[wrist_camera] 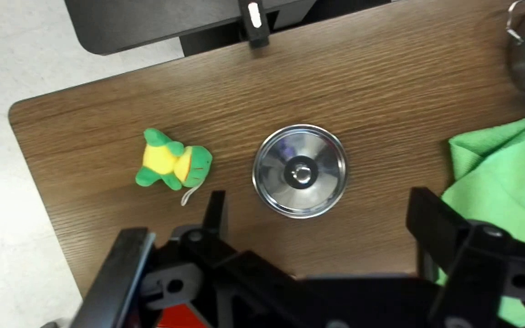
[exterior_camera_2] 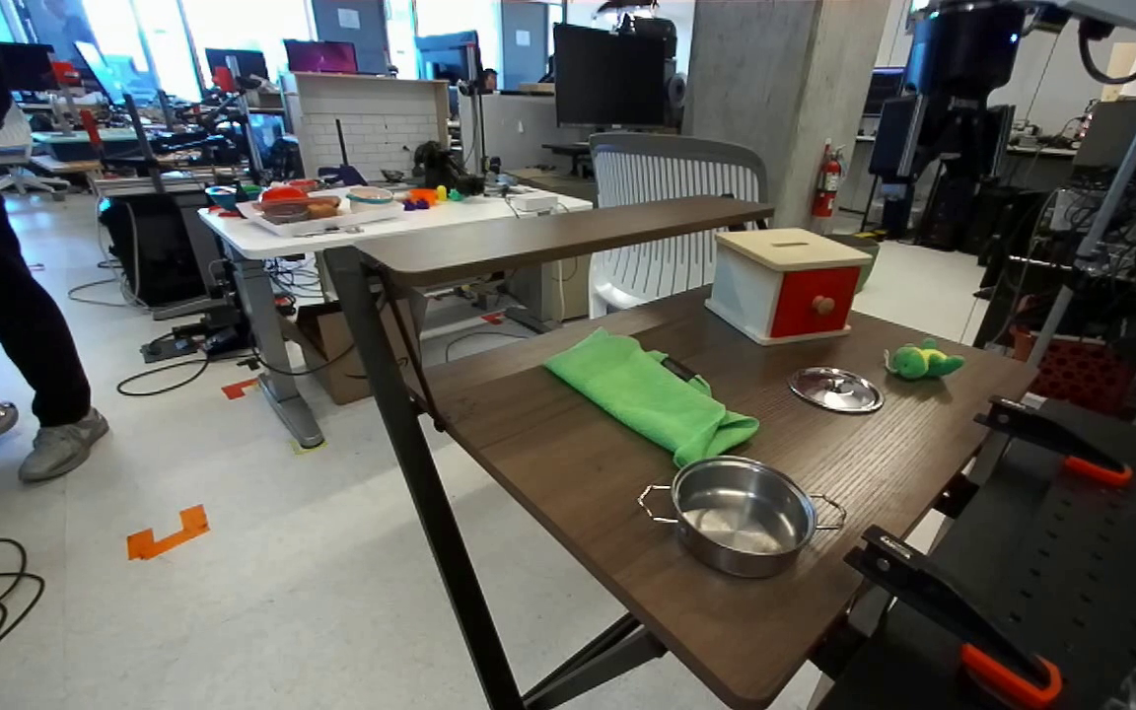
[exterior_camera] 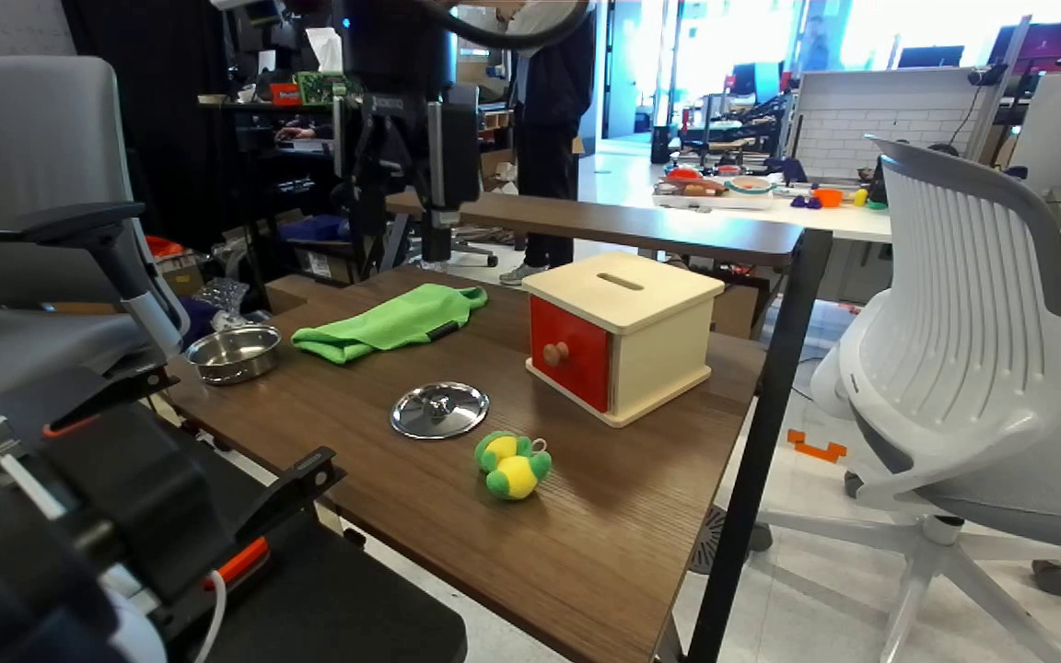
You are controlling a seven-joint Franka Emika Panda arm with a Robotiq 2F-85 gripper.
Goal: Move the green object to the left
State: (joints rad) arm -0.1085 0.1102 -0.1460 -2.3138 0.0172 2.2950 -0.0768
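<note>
The green object is a small lumpy plush toy, green with yellow patches. It lies on the brown table beside the round metal lid in both exterior views (exterior_camera: 512, 465) (exterior_camera_2: 923, 361). In the wrist view the green toy (wrist_camera: 173, 161) is at the left, with a thin white loop on it. My gripper (wrist_camera: 318, 195) is open, with wide-apart fingers and nothing between them. In both exterior views the gripper (exterior_camera: 402, 230) (exterior_camera_2: 918, 215) hangs well above the table, apart from the toy.
A metal lid (wrist_camera: 300, 171) lies on the table (exterior_camera: 604, 516). A green cloth (exterior_camera: 392, 320), a metal pot (exterior_camera_2: 744, 518) and a wooden box with a red drawer (exterior_camera: 623, 336) stand around it. A raised shelf (exterior_camera_2: 568, 237) runs along the back. Black clamps (exterior_camera: 291, 493) grip the front edge.
</note>
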